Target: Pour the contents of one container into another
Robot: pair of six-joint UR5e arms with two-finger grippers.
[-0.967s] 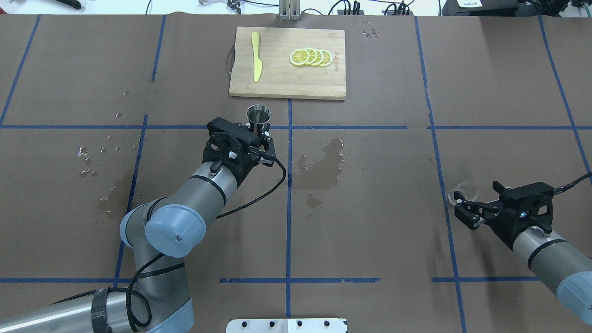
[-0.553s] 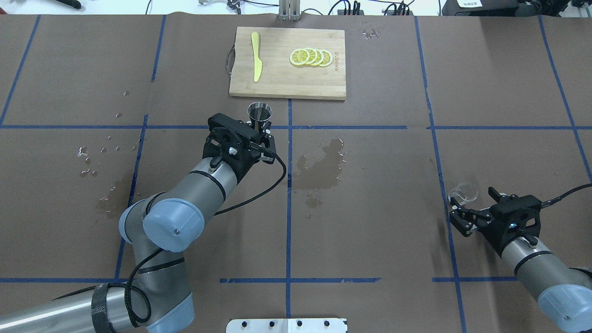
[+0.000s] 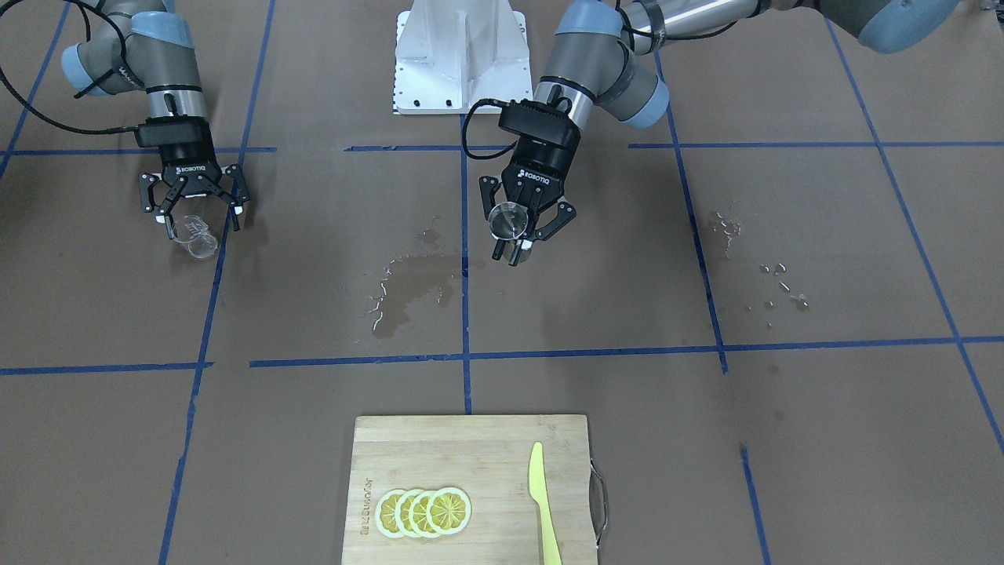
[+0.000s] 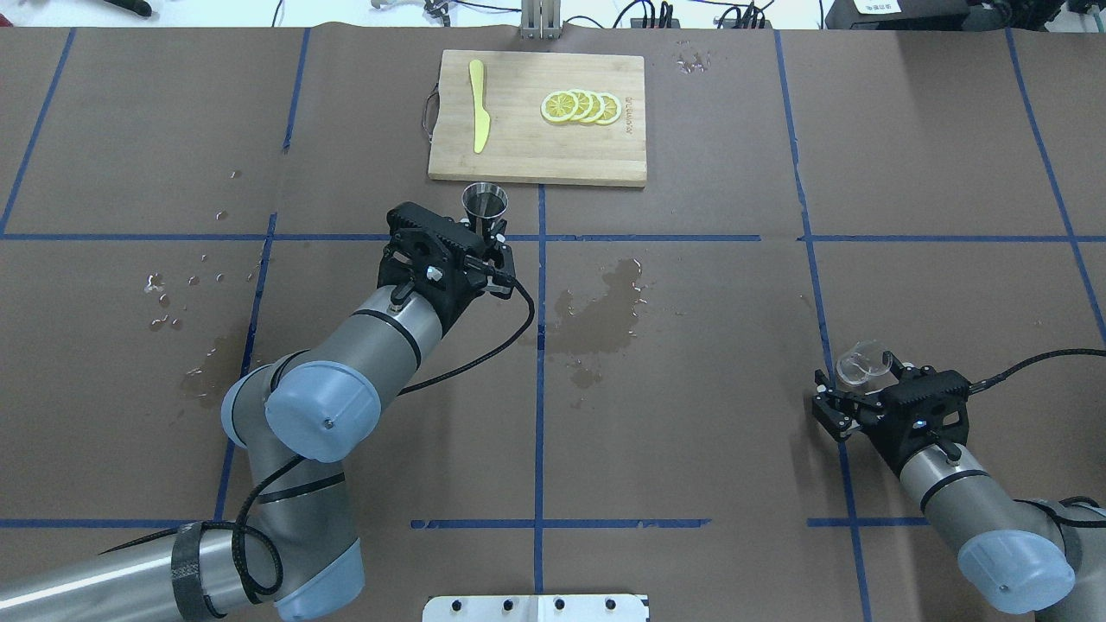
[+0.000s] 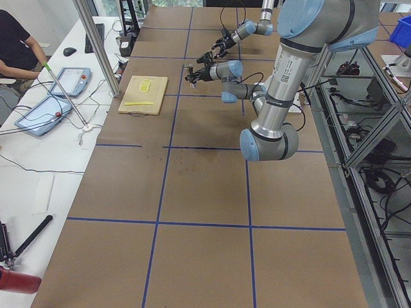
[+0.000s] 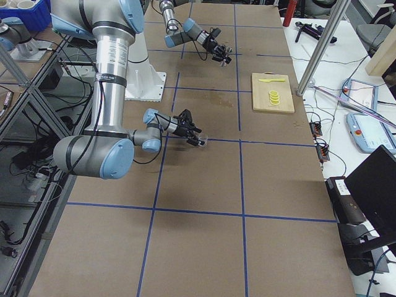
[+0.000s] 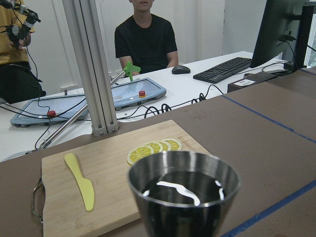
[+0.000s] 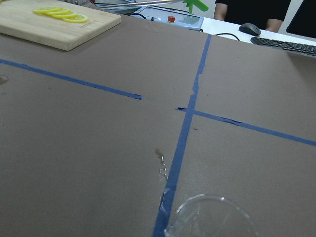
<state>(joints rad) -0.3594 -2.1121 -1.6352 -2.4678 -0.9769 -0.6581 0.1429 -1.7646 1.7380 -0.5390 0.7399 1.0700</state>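
Observation:
The container, a small metal jigger (image 4: 484, 203), stands upright between the fingers of my left gripper (image 4: 489, 235), which is shut on its waist. Dark liquid fills its upper cone (image 7: 183, 195). In the front view the jigger (image 3: 505, 220) sits in the left gripper (image 3: 519, 239) near the table's middle. The other container, a clear cup (image 4: 862, 362), stands on the table at the right. My right gripper (image 4: 857, 387) is open, its fingers spread on either side just short of the cup (image 3: 196, 238). Only the cup's rim (image 8: 212, 217) shows at the bottom of the right wrist view.
A wooden cutting board (image 4: 518, 151) with lemon slices (image 4: 580, 107) and a yellow knife (image 4: 478, 106) lies at the far middle. A wet stain (image 4: 605, 315) darkens the brown paper at the centre, with droplets (image 4: 164, 302) at the left. People sit beyond the table's far edge.
My right arm came down, and its open gripper now points up-left at the cup from closer. The left gripper moved the jigger slightly farther toward the cutting board.

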